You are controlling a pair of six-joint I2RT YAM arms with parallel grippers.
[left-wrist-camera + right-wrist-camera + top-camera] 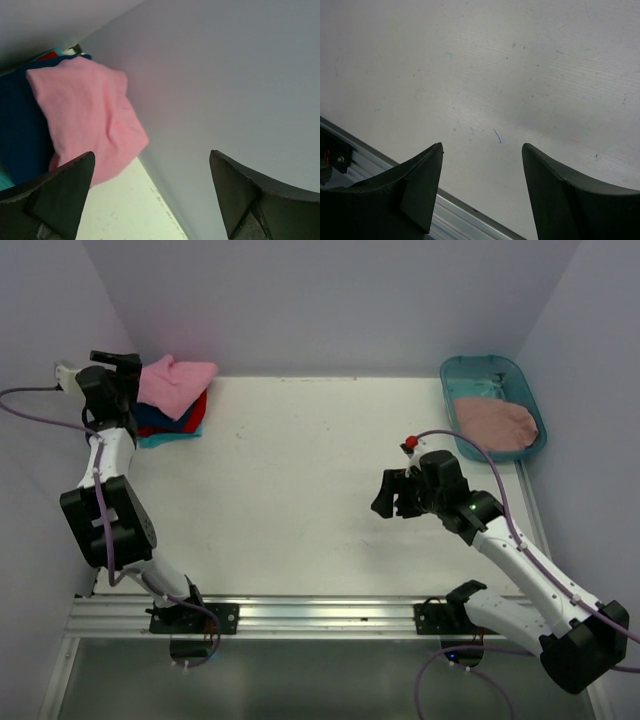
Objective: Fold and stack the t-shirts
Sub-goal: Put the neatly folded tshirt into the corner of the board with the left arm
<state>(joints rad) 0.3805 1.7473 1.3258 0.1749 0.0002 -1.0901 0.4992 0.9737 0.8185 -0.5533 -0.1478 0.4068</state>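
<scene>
Dusty rose shirt, upper right in the teal tub, looks limp and light: pinch a loose edge. Left end effector and right end effector gape empty.

On my feed I see a white table boxed in by 3 pale grey walls: back, left and right. A teal plastic tub sits in the far right corner, close to the right wall. An aluminium rail runs along the near edge. In the right wrist view the tabletop is scuffed with small dark specks and shows 1 short blue squiggle, well clear of the rail.
</scene>
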